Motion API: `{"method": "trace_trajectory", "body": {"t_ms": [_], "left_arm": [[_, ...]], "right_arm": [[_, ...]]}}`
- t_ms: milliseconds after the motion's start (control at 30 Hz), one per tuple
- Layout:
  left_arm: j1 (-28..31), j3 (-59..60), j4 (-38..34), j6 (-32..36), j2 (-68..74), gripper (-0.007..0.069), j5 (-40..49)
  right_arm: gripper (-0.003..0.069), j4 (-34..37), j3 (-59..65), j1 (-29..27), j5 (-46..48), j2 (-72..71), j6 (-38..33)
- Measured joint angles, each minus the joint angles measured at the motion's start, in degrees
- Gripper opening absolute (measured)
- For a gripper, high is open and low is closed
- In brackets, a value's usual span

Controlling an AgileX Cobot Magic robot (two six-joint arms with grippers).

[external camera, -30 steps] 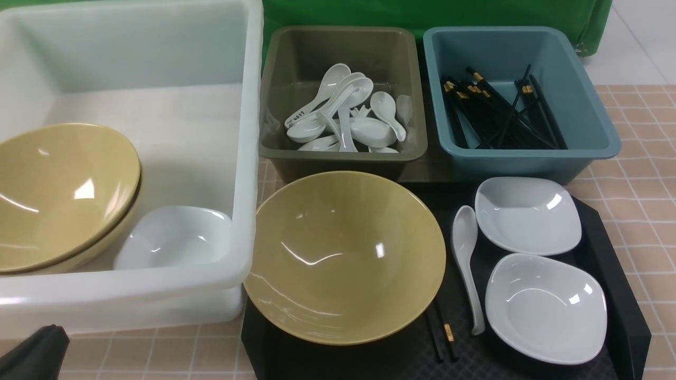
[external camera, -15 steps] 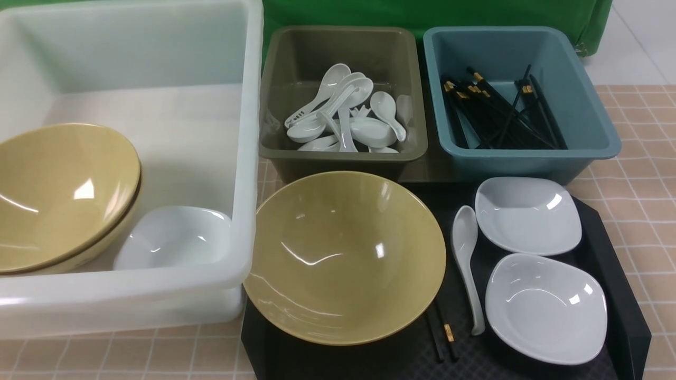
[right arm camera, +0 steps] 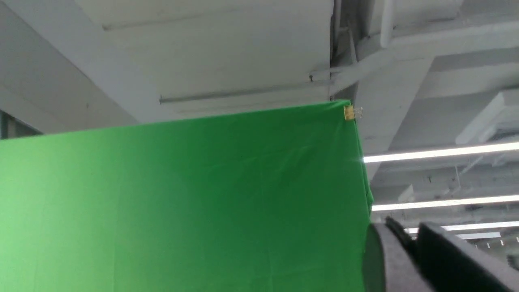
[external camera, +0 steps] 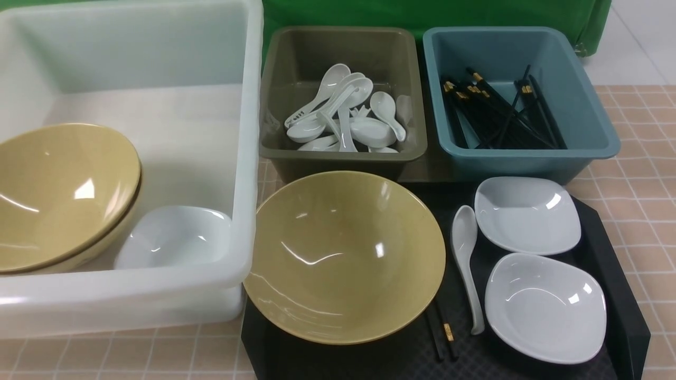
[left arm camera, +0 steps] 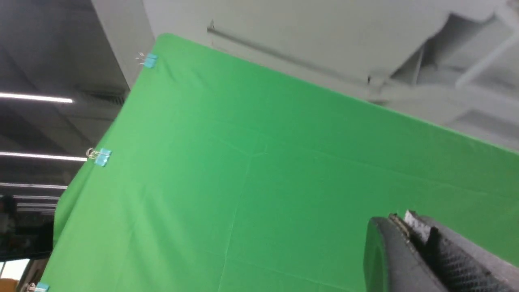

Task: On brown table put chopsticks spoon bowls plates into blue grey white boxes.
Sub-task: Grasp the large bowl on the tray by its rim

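On the black tray (external camera: 628, 316) lie a tan bowl (external camera: 343, 256), a white spoon (external camera: 467, 258), two white plates (external camera: 527, 214) (external camera: 545, 307) and black chopsticks (external camera: 442, 332), partly hidden under the bowl. The white tub (external camera: 248, 158) holds stacked tan bowls (external camera: 58, 195) and a white plate (external camera: 174, 237). The grey bin (external camera: 338, 158) holds several spoons. The blue bin (external camera: 528, 161) holds several chopsticks. Neither gripper shows in the front view. My left gripper (left arm camera: 401, 217) and right gripper (right arm camera: 401, 229) point up at a green screen, the left shut, the right partly open, both empty.
The pinkish tiled table (external camera: 644, 158) shows to the right of the tray and along the front edge. A green cloth (external camera: 422, 13) hangs behind the bins. The three boxes stand close together along the back, and the tray touches the white tub's side.
A dark part of my left arm at the front view's lower left corner has gone out of view. Nothing on the table has moved.
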Motion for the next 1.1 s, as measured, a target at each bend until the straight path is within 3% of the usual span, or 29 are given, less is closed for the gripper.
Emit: {"method": "trace_trajectory", "body": {"t_ms": [167, 333, 433, 600, 667, 733, 867, 1100], "left_arm": [[0.0, -9.8, 0.1, 1.2, 13.8, -0.0010, 10.5], [0.0, -21.1, -0.5, 1.3, 31.1, -0.0010, 35.9], [-0.3, -26.3, -3.0, 3.7, 39.5, -0.0010, 50.3], [-4.8, -32.6, -11.8, 10.8, 52.4, -0.0010, 63.6], [-10.7, -36.0, -16.2, 15.8, 59.9, -0.0010, 68.2], [-16.7, -38.7, -16.3, 17.4, 64.8, -0.0010, 70.1], [-27.0, -45.9, -7.4, 12.2, 75.4, -0.0008, 71.3], [-37.8, -54.0, 12.6, -0.1, 88.9, -0.0008, 71.1]], "right_arm": [[0.0139, 0.0, -6.6, 0.0, 18.7, 7.4, -4.6], [0.0065, 0.0, -7.4, 0.5, 41.4, 16.4, -14.8], [0.0036, 0.0, -7.0, 3.2, 49.7, 19.8, -20.0], [0.0035, 0.0, -5.8, 9.4, 51.8, 22.7, -24.6], [0.0035, 0.0, -4.7, 12.7, 50.8, 23.4, -26.4], [0.0035, 0.0, -4.0, 14.8, 49.9, 23.6, -26.5], [0.0035, 0.0, -2.4, 16.9, 47.2, 23.7, -26.6], [0.0036, 0.0, 1.0, 17.1, 41.1, 23.7, -26.6]]}}
